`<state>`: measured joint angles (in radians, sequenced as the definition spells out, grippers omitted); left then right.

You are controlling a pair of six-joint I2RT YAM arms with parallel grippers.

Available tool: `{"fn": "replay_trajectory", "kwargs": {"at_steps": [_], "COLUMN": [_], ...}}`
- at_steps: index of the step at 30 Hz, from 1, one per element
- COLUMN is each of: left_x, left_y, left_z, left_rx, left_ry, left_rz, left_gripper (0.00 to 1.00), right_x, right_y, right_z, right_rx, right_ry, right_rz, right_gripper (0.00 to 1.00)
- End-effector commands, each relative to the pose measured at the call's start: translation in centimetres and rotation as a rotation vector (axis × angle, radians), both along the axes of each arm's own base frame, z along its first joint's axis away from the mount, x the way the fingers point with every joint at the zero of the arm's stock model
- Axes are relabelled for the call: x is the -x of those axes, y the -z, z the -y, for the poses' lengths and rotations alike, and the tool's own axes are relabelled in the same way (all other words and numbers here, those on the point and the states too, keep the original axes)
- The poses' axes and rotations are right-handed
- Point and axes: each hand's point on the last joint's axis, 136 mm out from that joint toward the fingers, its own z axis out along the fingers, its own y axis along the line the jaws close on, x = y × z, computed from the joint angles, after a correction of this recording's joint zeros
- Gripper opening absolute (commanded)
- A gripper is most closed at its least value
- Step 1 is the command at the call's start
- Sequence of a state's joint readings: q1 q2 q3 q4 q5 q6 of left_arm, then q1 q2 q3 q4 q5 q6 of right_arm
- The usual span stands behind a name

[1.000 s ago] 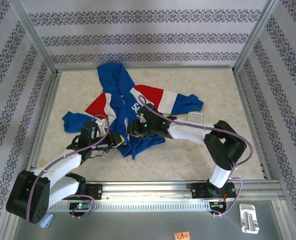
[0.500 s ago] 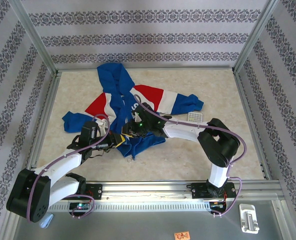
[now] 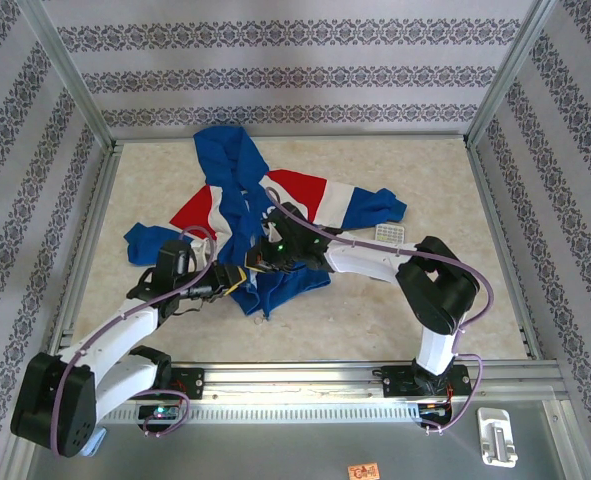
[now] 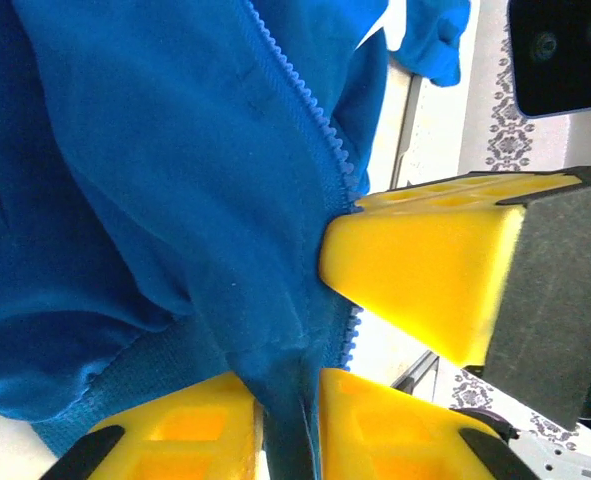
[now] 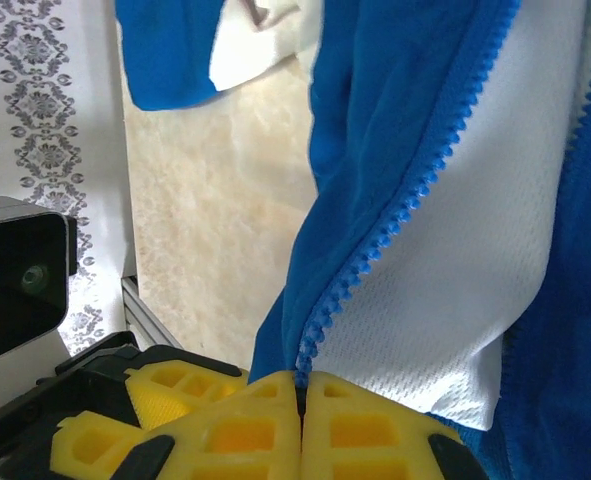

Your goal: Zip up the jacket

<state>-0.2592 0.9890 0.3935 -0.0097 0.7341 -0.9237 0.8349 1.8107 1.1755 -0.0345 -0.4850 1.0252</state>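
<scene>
Closest in, the left claw [image 4: 290,405] pinches the bottom hem of the jacket [image 3: 237,195] in a narrow grip, likely anchoring it. Just beyond, the right claw [image 5: 300,385] is clamped tight on the toothed edge of the zipper [image 5: 415,200], probably to line up both sides. The jacket lies unzipped and rumpled in the middle of the counter [image 3: 395,310], hood [image 3: 225,145] farthest.

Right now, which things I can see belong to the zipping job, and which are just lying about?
In the job: the jacket; left gripper and right gripper, jaws pinching its front edges.
Lying about: small white gridded item on the table; white plastic part off the table.
</scene>
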Motion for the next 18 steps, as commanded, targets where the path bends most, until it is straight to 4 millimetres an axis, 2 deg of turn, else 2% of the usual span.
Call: {"fn": "replay_trajectory", "kwargs": {"at_steps": [1, 4, 8, 10, 13, 15, 18], "left_x": [0.2, 0.3, 0.3, 0.4, 0.4, 0.6, 0.8], "left_y": [-1.3, -2.4, -4.5, -5.4, -6.2, -6.1, -5.3], "left_z": [-0.4, -0.9, -1.4, -1.5, -1.4, -1.2, 0.0], "left_rx": [-0.013, -0.031, -0.055, -0.075, -0.097, -0.105, -0.096], "left_ry": [0.017, 0.022, 0.045, 0.069, 0.095, 0.108, 0.130], "left_rz": [0.012, 0.017, 0.022, 0.027, 0.039, 0.043, 0.041], "left_gripper": [0.31, 0.41, 0.44, 0.43, 0.35, 0.31, 0.30], "right_x": [-0.5, -0.6, -0.7, -0.7, -0.7, -0.7, -0.7], "right_y": [-3.2, -3.7, -4.0, -4.2, -4.5, -4.6, -4.5], "right_z": [0.0, 0.1, 0.8, 1.1, 1.2, 1.4, 1.8], "right_rx": [-0.026, -0.030, 0.015, 0.019, 0.023, 0.045, 0.075], "right_ry": [-0.026, -0.038, -0.050, -0.047, -0.041, -0.037, -0.026], "right_rz": [0.071, 0.077, 0.104, 0.105, 0.101, 0.099, 0.084], "right_gripper": [0.00, 0.00, 0.00, 0.00, 0.00, 0.00, 0.00]}}
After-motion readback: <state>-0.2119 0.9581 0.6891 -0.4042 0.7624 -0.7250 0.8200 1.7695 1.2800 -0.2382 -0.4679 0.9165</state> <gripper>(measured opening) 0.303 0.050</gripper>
